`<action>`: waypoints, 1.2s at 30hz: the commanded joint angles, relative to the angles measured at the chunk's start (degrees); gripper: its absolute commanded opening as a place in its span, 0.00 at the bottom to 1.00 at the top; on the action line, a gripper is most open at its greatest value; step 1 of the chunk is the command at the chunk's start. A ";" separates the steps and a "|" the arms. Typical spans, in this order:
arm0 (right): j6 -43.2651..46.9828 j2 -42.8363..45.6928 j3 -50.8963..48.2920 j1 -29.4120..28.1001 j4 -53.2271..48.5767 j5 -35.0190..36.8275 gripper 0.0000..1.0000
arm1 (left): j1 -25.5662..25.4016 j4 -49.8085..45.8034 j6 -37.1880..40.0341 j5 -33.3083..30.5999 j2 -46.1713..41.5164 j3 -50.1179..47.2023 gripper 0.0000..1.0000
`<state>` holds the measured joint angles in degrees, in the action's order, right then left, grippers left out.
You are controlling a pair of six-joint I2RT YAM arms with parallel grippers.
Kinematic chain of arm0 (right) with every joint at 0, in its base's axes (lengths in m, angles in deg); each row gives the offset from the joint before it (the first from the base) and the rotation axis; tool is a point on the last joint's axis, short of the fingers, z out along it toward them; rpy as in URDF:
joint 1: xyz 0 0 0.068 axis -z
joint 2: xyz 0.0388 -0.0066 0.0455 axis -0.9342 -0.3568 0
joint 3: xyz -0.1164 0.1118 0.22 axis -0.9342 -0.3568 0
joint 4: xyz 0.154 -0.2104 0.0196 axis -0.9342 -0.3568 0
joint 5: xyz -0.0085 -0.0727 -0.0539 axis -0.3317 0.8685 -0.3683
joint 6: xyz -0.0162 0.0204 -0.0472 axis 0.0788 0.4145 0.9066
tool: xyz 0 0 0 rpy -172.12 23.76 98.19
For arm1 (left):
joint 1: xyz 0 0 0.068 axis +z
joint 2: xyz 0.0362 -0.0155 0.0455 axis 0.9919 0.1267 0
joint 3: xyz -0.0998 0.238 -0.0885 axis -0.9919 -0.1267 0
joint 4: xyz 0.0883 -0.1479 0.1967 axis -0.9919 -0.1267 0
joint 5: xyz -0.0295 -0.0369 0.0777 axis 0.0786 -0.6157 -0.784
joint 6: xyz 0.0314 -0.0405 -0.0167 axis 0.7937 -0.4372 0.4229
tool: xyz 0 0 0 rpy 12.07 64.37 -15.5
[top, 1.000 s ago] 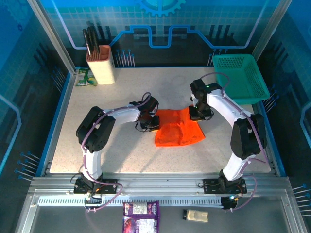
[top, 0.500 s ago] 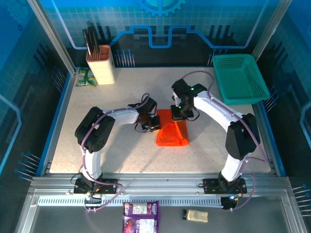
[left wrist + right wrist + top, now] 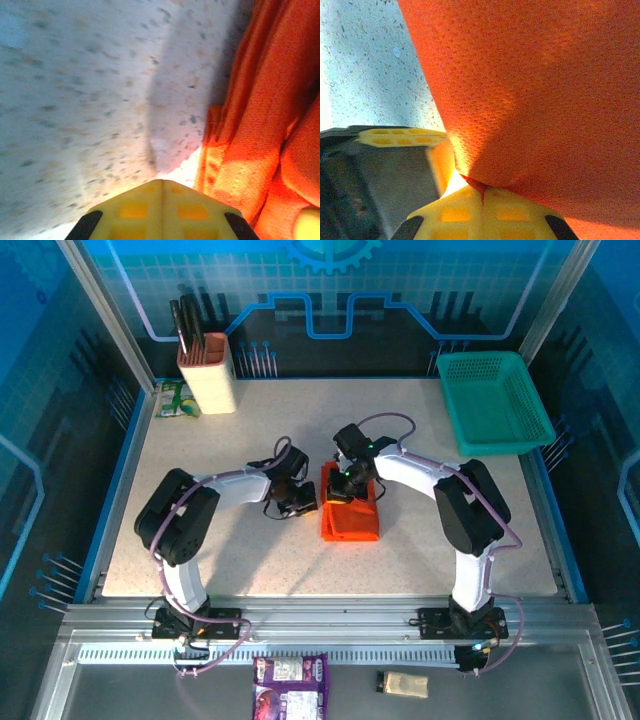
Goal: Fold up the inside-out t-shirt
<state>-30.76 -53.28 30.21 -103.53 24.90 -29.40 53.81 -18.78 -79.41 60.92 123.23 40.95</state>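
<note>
Inside-out t-shirt (image 3: pixel 352 522) sits mid-desk (image 3: pixel 250 560), already narrow folded strip. Right gripper (image 3: pixel 341 490) clamped on cloth at far end, guessing it's carrying that layer over for next fold. Left gripper (image 3: pixel 300 506) fingers together, empty, moving just beside shirt's left edge, maybe to pin it.

Bench layout
The t-shirt (image 3: pixel 350 518) lies mid-frame on the bench (image 3: pixel 235 562); basket (image 3: pixel 497 405) upper right, knife block (image 3: pixel 207 375) upper left.

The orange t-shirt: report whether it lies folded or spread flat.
Folded. The t-shirt forms a narrow rectangle on the table, with doubled layers visible from the left wrist.
</note>
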 commanded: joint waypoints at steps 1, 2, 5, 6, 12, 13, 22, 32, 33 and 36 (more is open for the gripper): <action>-0.83 0.35 0.09 0.16 1.78 -1.83 0.00 | 1.03 -2.98 0.61 -1.62 -0.81 -0.41 0.04; -0.67 0.50 0.12 0.19 1.56 -1.99 0.00 | 1.13 -1.63 0.61 0.10 0.26 -0.19 0.04; -0.68 1.34 0.35 0.25 1.30 -3.30 0.00 | 1.05 2.00 0.05 4.72 3.59 0.89 0.03; -0.86 1.57 0.33 0.25 1.63 -3.95 0.00 | 0.96 2.74 -0.16 5.63 4.32 1.05 0.02; -3.12 0.79 0.57 0.25 5.11 -7.85 0.01 | 0.95 3.84 0.02 7.45 6.12 1.22 0.00; -3.28 0.11 0.70 0.25 5.44 -7.93 0.01 | 0.95 3.91 0.04 7.53 6.20 1.13 0.00; -5.09 -4.17 0.01 0.44 10.72 -12.18 0.03 | 0.96 3.71 0.08 7.02 5.73 0.48 0.00; -8.18 -4.77 -2.87 1.46 19.14 -15.57 0.18 | 3.20 -3.32 2.39 0.31 -2.42 -1.37 0.04; -8.46 -4.55 -2.94 1.58 20.15 -16.31 0.22 | 3.73 -4.92 3.07 -0.70 -4.14 -1.30 0.04; -8.39 -3.22 -2.35 1.82 21.50 -17.97 0.31 | 5.00 -8.83 5.01 -2.38 -9.09 -0.83 0.05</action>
<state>-38.67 -57.28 27.70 -102.29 42.53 -44.31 57.44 -21.99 -77.49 61.57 119.71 39.98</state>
